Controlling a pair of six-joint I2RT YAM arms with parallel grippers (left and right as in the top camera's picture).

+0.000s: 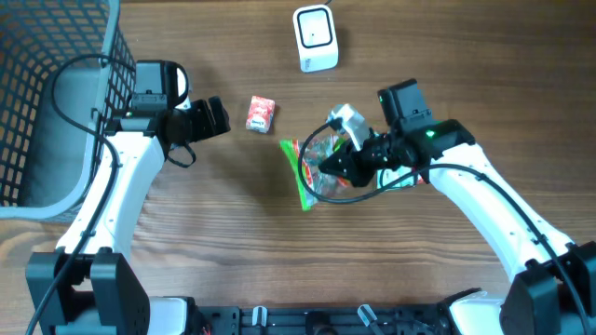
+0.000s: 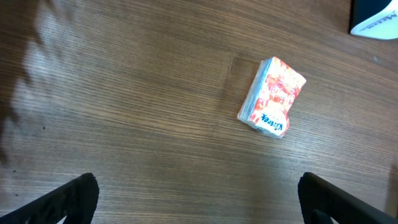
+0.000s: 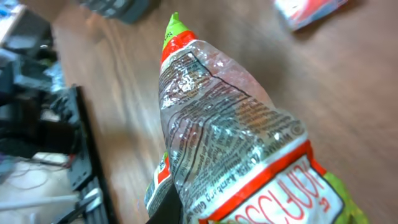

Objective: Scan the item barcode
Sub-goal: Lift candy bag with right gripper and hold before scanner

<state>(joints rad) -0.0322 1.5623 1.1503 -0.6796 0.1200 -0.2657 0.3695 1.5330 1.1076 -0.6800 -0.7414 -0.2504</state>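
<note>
On the wood-grain table (image 1: 233, 214), left fingers (image 2: 68, 202) spread near a tissue pack (image 2: 272, 97), right fingers (image 3: 166, 210) pinching a snack bag (image 3: 217, 124)

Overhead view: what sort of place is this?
Probably a mock shop checkout: a white scanner, a wire basket, and a tissue pack and snack bag on a wooden table.

far left: wire basket (image 1: 37, 93) blocks that side
top middle: scanner (image 1: 315, 37) parked there, bare wood round it
centre: tissue pack (image 1: 261, 113) lies between left gripper (image 1: 224, 119) and snack bag (image 1: 300, 177), gap each side
near side: open table (image 1: 242, 251) between both arms
</note>
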